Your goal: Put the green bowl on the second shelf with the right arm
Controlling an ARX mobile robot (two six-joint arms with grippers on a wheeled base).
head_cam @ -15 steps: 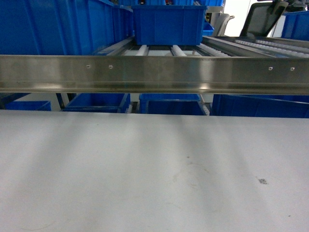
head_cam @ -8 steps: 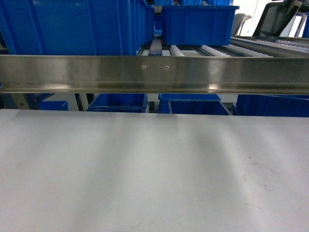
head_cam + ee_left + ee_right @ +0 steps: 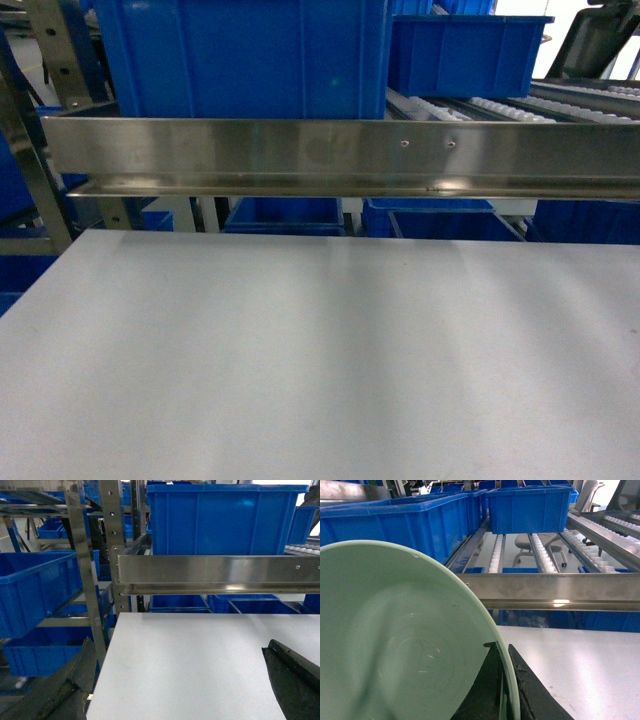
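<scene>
The pale green bowl [image 3: 395, 645] fills the left of the right wrist view, tilted with its hollow facing the camera. My right gripper [image 3: 504, 680] is shut on its rim, one black finger [image 3: 485, 690] inside and one outside. It hangs over the grey-white table [image 3: 580, 665]. Ahead is the second shelf [image 3: 545, 587], a shiny steel rail with white rollers [image 3: 540, 555] behind it. In the head view that shelf [image 3: 300, 150] bears a big blue crate [image 3: 240, 55]; neither gripper nor the bowl shows there. My left gripper [image 3: 180, 650] stands open and empty over the table's left part.
A smaller blue crate [image 3: 465, 50] sits further back on the rollers. Steel uprights [image 3: 112, 545] stand at the table's left edge [image 3: 107, 655], with more blue crates [image 3: 35, 590] on racks beyond. Blue crates [image 3: 285, 212] lie under the shelf.
The head view has swung left: the crates and shelf rail slid rightward in the picture, and the rack's left upright and the table's left edge came into view.
</scene>
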